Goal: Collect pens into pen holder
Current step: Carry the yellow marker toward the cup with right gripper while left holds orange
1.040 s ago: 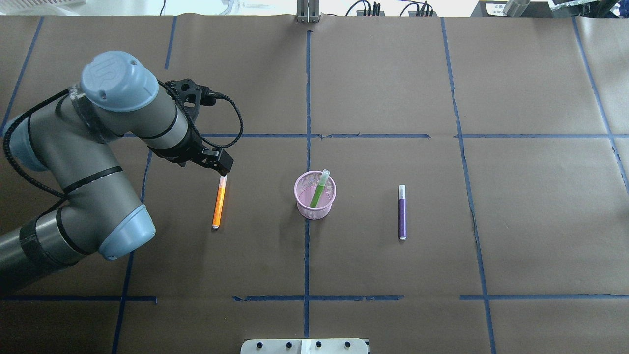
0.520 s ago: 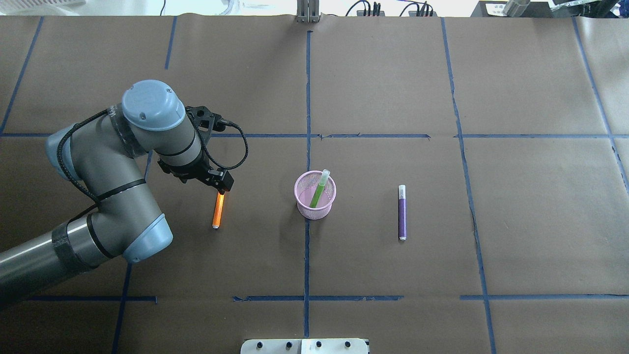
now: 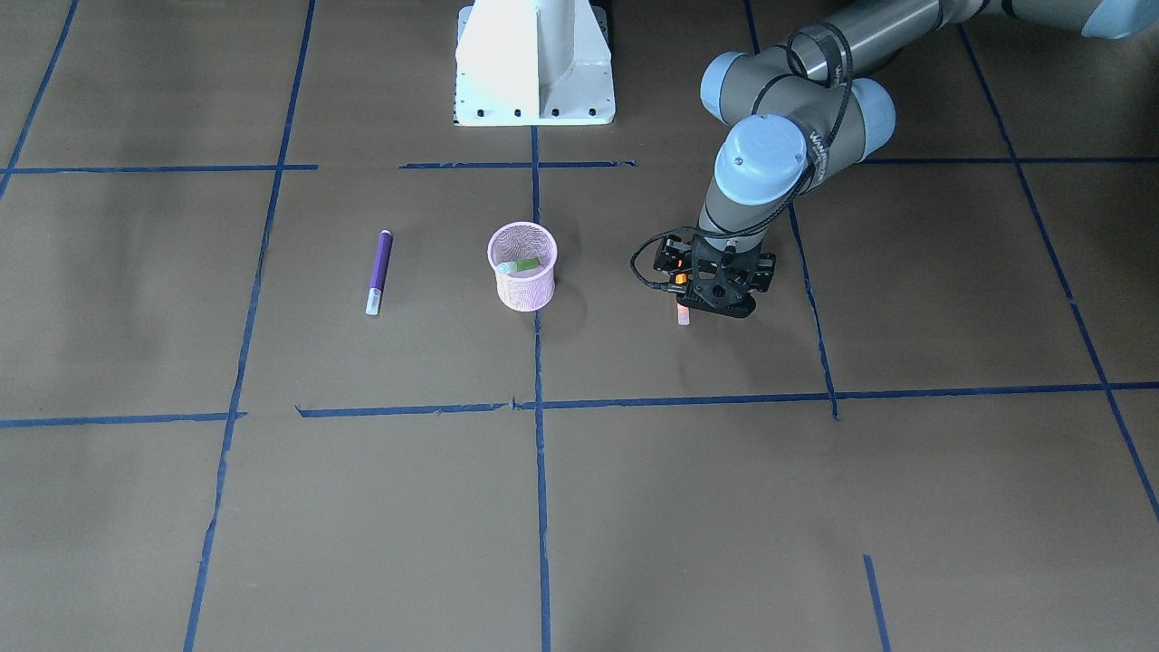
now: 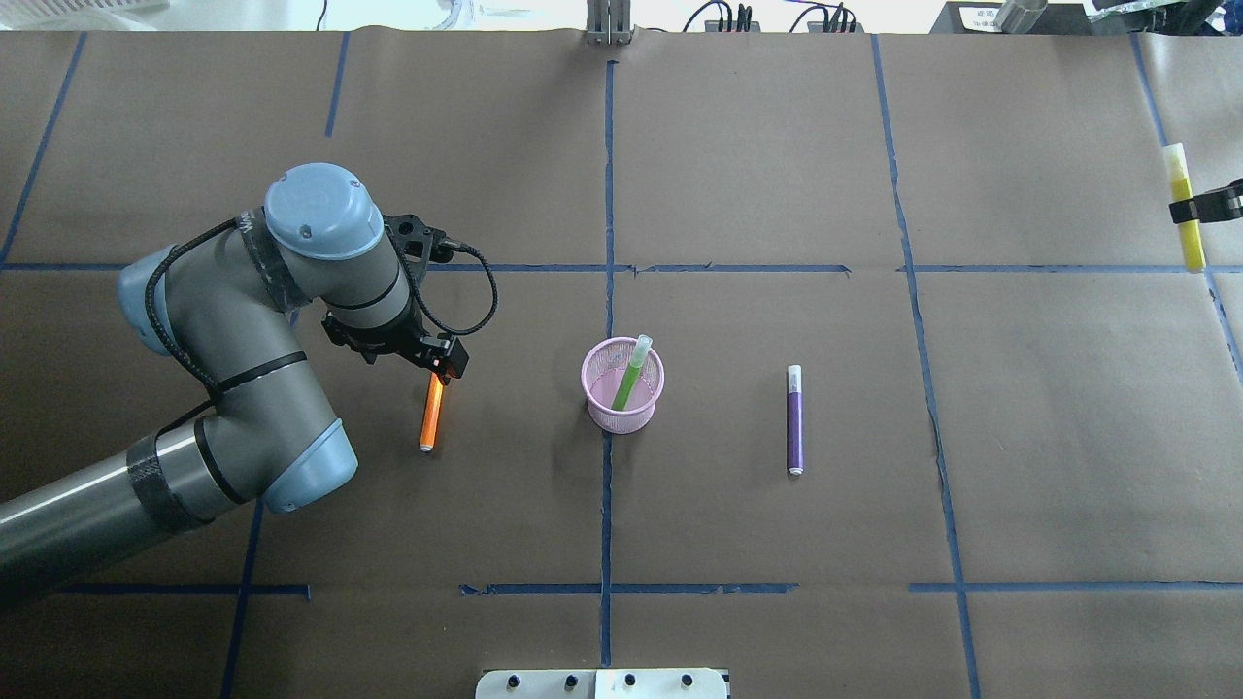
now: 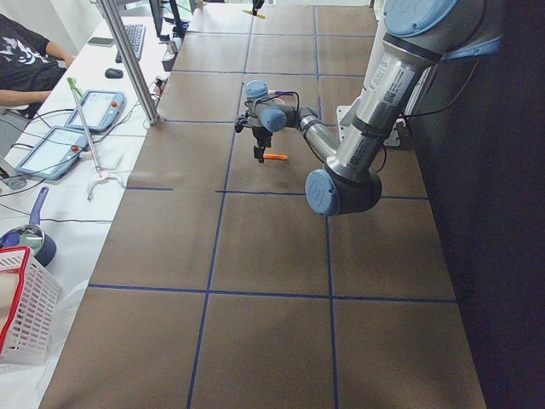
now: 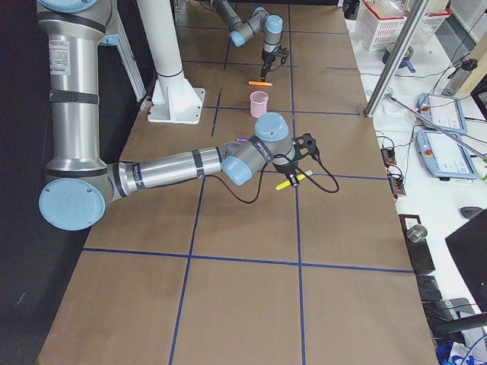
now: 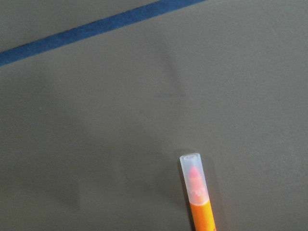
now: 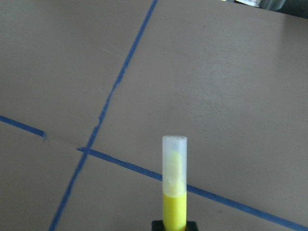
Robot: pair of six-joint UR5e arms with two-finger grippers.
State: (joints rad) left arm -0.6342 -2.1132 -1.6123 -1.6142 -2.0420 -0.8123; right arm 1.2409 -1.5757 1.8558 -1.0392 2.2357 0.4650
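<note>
Nearest the robot's side of the brown-papered tabletop (image 4: 777, 544), the purple pen (image 4: 794, 427) lies flat with its cap pointing away, well right of the pen holder (image 4: 621, 417). About level with it on the left lies the orange pen (image 4: 429, 422), also cap-away. The left fingers (image 4: 449, 361) sit low over its capped end, and they are wide open, not pinched on it. The pink mesh pen holder stands upright between these two pens on a blue tape line (image 4: 605, 505). A green pen (image 4: 629, 377) leans inside, its cap poking above the rim. Farthest off, at the right edge, the right fingers (image 4: 1209, 204) are clamped across a yellow pen (image 4: 1178, 175), carried off the tabletop
</note>
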